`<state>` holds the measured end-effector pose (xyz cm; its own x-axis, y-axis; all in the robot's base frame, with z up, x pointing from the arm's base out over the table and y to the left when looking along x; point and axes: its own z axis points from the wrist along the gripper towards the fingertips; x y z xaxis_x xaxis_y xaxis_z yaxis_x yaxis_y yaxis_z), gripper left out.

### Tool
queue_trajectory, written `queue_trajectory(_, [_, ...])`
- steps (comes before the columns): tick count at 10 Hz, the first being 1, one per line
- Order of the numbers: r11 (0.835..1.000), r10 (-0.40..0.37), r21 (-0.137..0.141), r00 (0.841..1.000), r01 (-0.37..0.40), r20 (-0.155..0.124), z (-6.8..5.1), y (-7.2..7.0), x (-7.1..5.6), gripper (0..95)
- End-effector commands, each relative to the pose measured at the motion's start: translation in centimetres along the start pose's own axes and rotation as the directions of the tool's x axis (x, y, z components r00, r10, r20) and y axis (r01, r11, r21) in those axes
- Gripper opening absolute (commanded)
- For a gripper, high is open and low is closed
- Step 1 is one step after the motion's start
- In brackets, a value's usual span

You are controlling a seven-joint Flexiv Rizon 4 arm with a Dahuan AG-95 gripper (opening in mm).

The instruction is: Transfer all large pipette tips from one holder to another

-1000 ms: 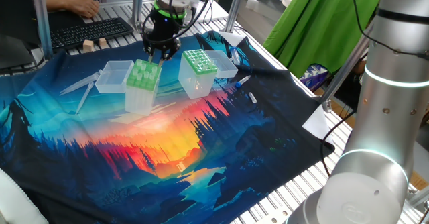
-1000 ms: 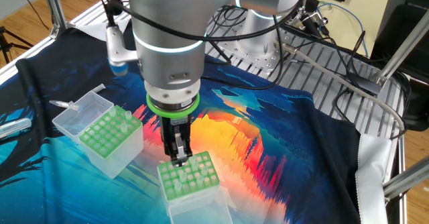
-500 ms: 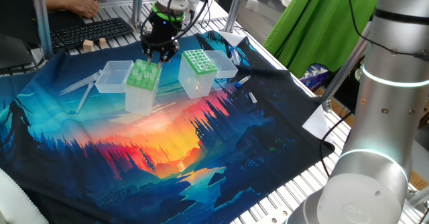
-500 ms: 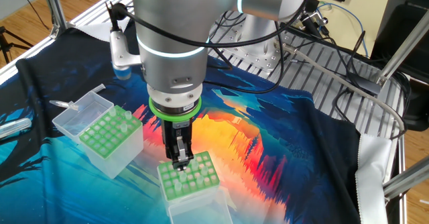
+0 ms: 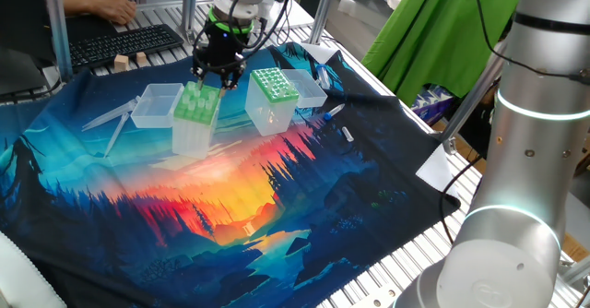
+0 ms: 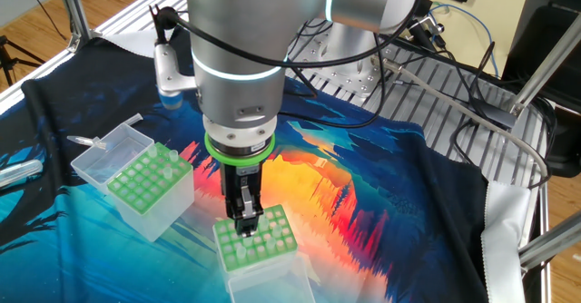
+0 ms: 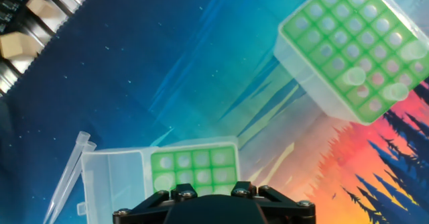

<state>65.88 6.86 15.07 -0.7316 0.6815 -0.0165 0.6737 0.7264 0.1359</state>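
Your gripper points straight down over the plain light-green holder, fingertips just above its top plate near one edge. The fingers are apart, with a gap between them in one fixed view; the hand view shows only the gripper body. No tip is visible between them. That holder sits on the printed cloth toward the edge nearest the keyboard, with its clear lid hinged open flat beside it, on the side away from the other box. The dotted-grid holder stands just beside it, not touching, along the same edge of the cloth, with its own lid open on the outer side. You can see three large pipette tips standing upright in the dotted-grid holder, in holes next to each other near one corner of the plate. Whitish stubs show in the light-green plate in the other fixed view, but it's too blurred to say how many tips are there. A couple of long clear slender pieces lie flat on the cloth beyond the light-green holder's lid.
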Motion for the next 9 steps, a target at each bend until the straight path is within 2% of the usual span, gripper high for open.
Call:
queue_trajectory(1, [1.0,-0.005,0.0,1.0,0.005,0.007,0.16,-0.11,-0.02,38.0])
queue_trajectory(3, [1.0,-0.007,-0.006,1.0,0.007,0.018,0.22,-0.22,0.09,38.0])
queue_trajectory(9, [1.0,0.003,-0.01,1.0,-0.003,0.015,-0.01,-0.42,0.33,38.0])
